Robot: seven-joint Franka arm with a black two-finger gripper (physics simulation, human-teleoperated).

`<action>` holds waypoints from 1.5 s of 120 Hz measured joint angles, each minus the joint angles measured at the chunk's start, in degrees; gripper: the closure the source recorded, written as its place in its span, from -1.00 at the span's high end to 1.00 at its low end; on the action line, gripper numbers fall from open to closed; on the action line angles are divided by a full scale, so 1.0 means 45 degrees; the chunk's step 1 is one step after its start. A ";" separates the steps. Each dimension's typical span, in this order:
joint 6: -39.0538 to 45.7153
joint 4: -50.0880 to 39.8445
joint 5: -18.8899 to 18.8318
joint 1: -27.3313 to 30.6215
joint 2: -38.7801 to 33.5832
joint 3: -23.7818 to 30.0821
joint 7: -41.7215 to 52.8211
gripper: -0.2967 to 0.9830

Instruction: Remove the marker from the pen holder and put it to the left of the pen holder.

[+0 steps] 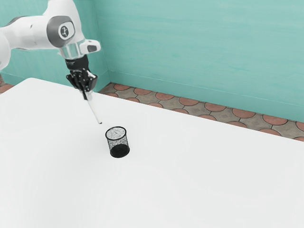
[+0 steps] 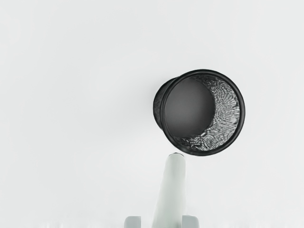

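High over the table, on the exterior view's left of the pen holder, my gripper [image 1: 86, 94] is shut on the white marker [image 1: 95, 109]. The marker hangs tilted, its dark-tipped lower end angled toward the holder but outside it. The black mesh pen holder [image 1: 118, 142] stands upright with nothing visible inside. In the wrist view, the marker [image 2: 171, 190] extends from between the fingertips of my gripper [image 2: 161, 222], its far end close beside the rim of the pen holder [image 2: 242, 111].
The white table [image 1: 190, 175] spreads around the holder. Behind its far edge are a tiled floor [image 1: 209, 108] and a turquoise wall [image 1: 204, 42].
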State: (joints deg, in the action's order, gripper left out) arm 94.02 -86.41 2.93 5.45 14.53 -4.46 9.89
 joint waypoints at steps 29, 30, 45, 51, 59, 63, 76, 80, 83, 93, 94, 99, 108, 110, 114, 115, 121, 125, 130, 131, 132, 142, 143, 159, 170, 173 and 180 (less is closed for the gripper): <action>-0.3418 0.1307 -0.2217 0.0021 0.1608 -0.0497 -0.0508 -0.68; -0.3535 0.1455 -0.2247 0.0012 0.1786 -0.0561 -0.0525 -0.68; -0.4972 0.3155 -0.2475 0.0025 0.3705 -0.1024 -0.0737 -0.68; -0.5508 0.4008 -0.2497 0.0145 0.4724 -0.1051 -0.0810 -0.69; -0.6174 0.4710 -0.2527 0.0411 0.5734 -0.1048 -0.0909 -0.68; -0.6438 0.4833 -0.2534 0.0576 0.6025 -0.1015 -0.0957 -0.68; -0.7029 0.4990 -0.2538 0.0773 0.6444 -0.0958 -0.1106 -0.68; -0.7153 0.5072 -0.2533 0.0786 0.6605 -0.0946 -0.1144 -0.68; -0.7230 0.5168 -0.2526 0.0792 0.6723 -0.0935 -0.1169 -0.65; -0.7428 0.5584 -0.2327 0.0814 0.6897 -0.0922 -0.1248 -0.36; -0.7431 0.5615 -0.2286 0.0835 0.6904 -0.0921 -0.1255 -0.33; -0.7410 0.5676 -0.2057 0.1030 0.6918 -0.0926 -0.1293 -0.18; -0.7273 0.5707 -0.1605 0.1243 0.6746 -0.0977 -0.1343 0.03; -0.7199 0.5716 -0.1533 0.1260 0.6591 -0.0965 -0.1344 0.07; -0.7006 0.5725 -0.1406 0.1281 0.6080 -0.0943 -0.1334 0.14; -0.6957 0.5727 -0.1378 0.1285 0.5922 -0.0940 -0.1329 0.15; -0.6702 0.5716 -0.1254 0.1292 0.4972 -0.0935 -0.1290 0.23; -0.6566 0.5695 -0.1174 0.1293 0.4539 -0.0887 -0.1261 0.28; -0.6377 0.5673 -0.1088 0.1292 0.4140 -0.0597 -0.1229 0.32; -0.6320 0.5662 -0.1079 0.1290 0.4022 -0.0513 -0.1222 0.33; -0.6262 0.5628 -0.1071 0.1287 0.3875 -0.0424 -0.1215 0.34; -0.5289 0.3580 -0.1070 0.1249 0.1638 0.0212 -0.1141 0.40; -0.5166 0.3334 -0.1076 0.1247 0.1423 0.0243 -0.1130 0.41; -0.3413 0.2235 -0.0887 0.1259 0.0565 0.0416 -0.1122 0.47; -0.2763 0.2314 -0.0747 0.1312 0.0176 0.0669 -0.1241 0.49; -0.2625 0.2409 -0.0728 0.1293 0.0101 0.0859 -0.1264 0.50; -0.2321 0.2405 -0.0748 0.1292 -0.0177 0.1468 -0.1324 0.51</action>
State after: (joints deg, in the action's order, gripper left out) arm 83.58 -75.59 -0.44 11.27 13.73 2.15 3.93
